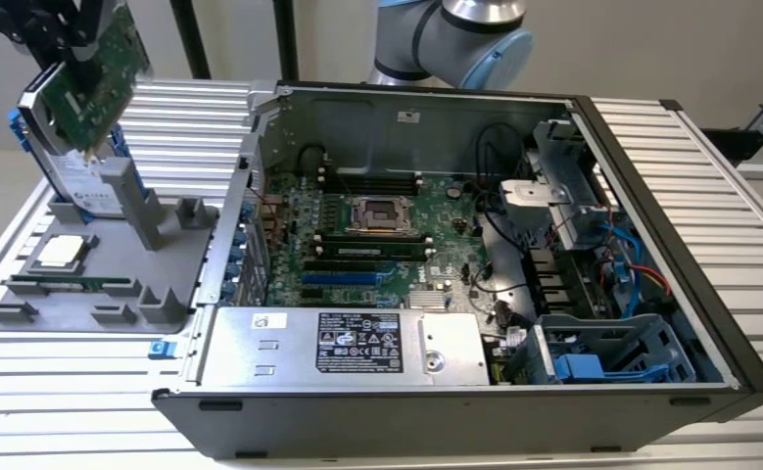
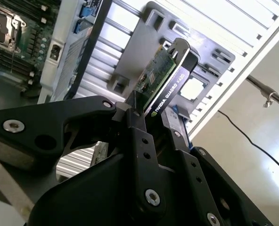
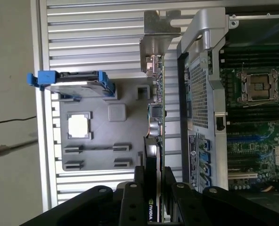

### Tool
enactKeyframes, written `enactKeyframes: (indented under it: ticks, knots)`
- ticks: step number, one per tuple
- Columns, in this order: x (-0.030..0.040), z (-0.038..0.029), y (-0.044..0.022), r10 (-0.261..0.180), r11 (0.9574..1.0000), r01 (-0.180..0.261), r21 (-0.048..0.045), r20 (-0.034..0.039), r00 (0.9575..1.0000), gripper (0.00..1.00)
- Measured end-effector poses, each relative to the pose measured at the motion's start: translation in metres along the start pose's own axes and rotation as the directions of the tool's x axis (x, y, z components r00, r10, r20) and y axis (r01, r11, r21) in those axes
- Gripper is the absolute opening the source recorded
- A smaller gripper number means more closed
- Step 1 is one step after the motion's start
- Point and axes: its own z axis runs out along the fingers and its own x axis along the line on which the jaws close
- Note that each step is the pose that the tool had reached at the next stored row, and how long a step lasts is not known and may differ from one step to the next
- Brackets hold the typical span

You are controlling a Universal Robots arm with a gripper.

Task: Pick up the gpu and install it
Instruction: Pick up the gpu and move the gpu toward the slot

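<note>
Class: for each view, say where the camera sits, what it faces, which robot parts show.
Exterior view: off the arm, looking down into the open case; arm behind.
First wrist view: on the wrist, past the gripper, along the gpu, at the grey holder.
Second wrist view: on the wrist, behind the gripper, facing the gpu.
Shared: gripper clamping the gpu, in both wrist views.

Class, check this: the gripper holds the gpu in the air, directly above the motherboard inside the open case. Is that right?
No. The gripper holds the gpu in the air, but above the grey holder beside the open case, not above the motherboard. The exterior view shows it.
</note>
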Motion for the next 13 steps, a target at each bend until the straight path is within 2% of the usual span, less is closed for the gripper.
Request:
enactKeyframes:
  ticks: [13]
  knots:
    - [-0.0002,-0.0101,0.0005,0.000,1.0000,0.000,0.0000,0.0000,1.0000,0.00]
